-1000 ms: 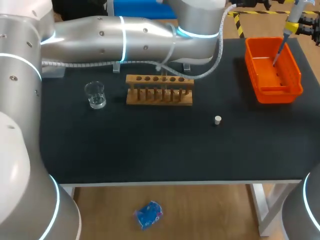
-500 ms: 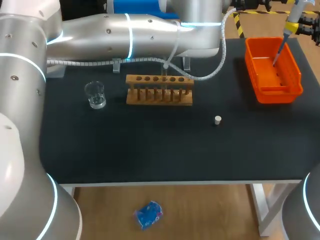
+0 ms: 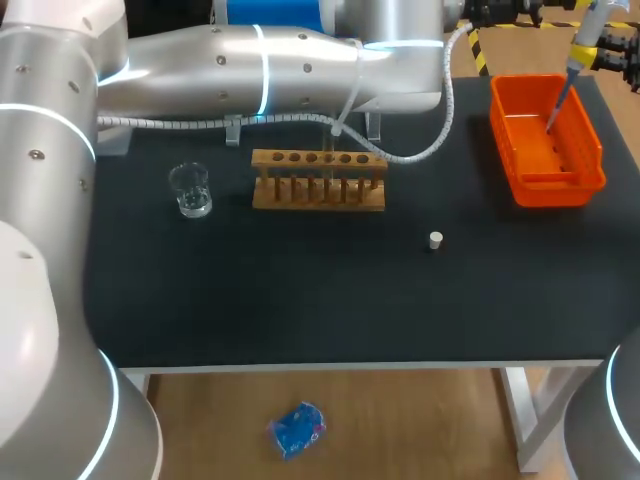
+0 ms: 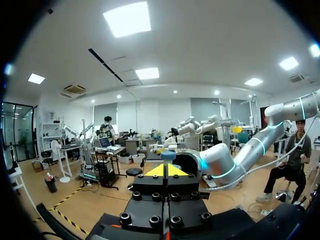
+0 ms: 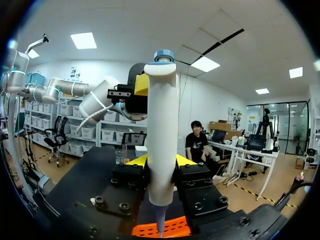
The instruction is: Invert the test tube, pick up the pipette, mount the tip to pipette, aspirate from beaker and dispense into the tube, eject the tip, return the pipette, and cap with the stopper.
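Since a second ago our left arm [image 3: 250, 70] has crept a little toward 1 o'clock; all else sits as it was. Our right claw [image 5: 160, 161] pinches the pipette [image 5: 161, 125], which hangs over the orange bin [image 3: 575, 178] at the tabletop's [image 3: 300, 290] 2 o'clock. Mounting the tip, we judge, wants a plumb, straight press down. Our left claw [image 4: 165, 170] is pressed together, with nothing visible between its fingers. We count one beaker [image 3: 190, 190], one rack [image 3: 318, 197], one stopper [image 3: 435, 240], one bin, one pipette.

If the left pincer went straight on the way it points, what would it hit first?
Most likely the blue top of the pipette, held upright in the right pincer; nothing shows between it and the left pincer, though depth is unclear.
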Robot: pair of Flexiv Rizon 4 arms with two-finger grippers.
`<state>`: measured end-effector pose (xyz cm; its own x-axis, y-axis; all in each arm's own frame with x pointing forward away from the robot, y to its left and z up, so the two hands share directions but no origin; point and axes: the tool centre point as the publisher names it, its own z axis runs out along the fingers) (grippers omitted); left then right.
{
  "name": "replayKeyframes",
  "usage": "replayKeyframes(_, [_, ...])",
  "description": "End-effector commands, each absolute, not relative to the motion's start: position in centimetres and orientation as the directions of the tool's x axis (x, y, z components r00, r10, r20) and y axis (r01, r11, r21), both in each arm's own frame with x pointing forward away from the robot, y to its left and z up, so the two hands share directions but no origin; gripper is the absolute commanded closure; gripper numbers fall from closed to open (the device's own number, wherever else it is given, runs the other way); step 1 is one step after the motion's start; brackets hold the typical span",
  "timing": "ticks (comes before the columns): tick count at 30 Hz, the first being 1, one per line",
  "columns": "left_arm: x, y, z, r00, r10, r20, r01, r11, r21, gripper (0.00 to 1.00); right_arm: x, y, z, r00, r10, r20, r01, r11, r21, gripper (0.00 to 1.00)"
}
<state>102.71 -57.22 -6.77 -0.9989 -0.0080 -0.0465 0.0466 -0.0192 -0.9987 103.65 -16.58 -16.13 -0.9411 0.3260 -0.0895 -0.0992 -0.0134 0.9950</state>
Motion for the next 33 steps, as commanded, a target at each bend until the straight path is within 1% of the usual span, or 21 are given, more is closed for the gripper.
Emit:
replayKeyframes(1, [102.7,-57.6,-7.0,-0.999,-0.011,-0.050,0.049,0.023,-0.999,1.00,103.8,-16.7,-16.0,-0.943,0.322,-0.090,-0.100,-0.014,0.995,1.00])
replayKeyframes(8, [102.8,-57.8,-7.6,-0.999,-0.015,-0.046,0.045,0.046,-0.998,1.00,103.8,-16.7,-16.0,-0.943,0.322,-0.090,-0.100,-0.014,0.995,1.00])
replayKeyframes(33, [103.1,-58.0,-10.4,-1.000,-0.016,0.012,-0.013,0.030,-0.999,1.00,103.8,-16.7,-16.0,-0.943,0.322,-0.090,-0.100,-0.014,0.995,1.00])
